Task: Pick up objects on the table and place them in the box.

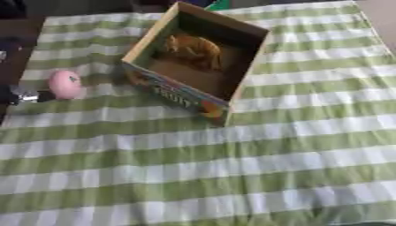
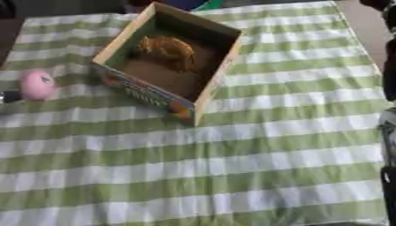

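One orange thing (image 1: 193, 50) sits inside the box (image 1: 232, 95) in the left eye view, at the box's 12 o'clock end, lying on the floor of it. Box is open-topped cardboard, tilted on the green-and-white checked cloth (image 1: 232, 167), sitting around 12 o'clock of the table. Pink egg-shaped thing (image 1: 65, 84) lies at 9 o'clock of the box, near its left wall but apart from it. Something dark with a silver bit (image 1: 23, 96) touches the pink thing at its 8 o'clock; cannot tell if that is the left hand, so finger state unknown.

Right eye view: same layout, pink thing (image 2: 36, 84) at far 9 o'clock, box (image 2: 203, 88) up at 11 o'clock. Dark arm parts (image 2: 389, 132) run down the 3 o'clock edge, likely the right arm; no hand visible, cannot tell if open or holding.

Step judged: one item in, pink thing next. Next move calls for getting fingers round the pink thing, lifting it, carrying it toward 3 o'clock over the box wall, then releasing.
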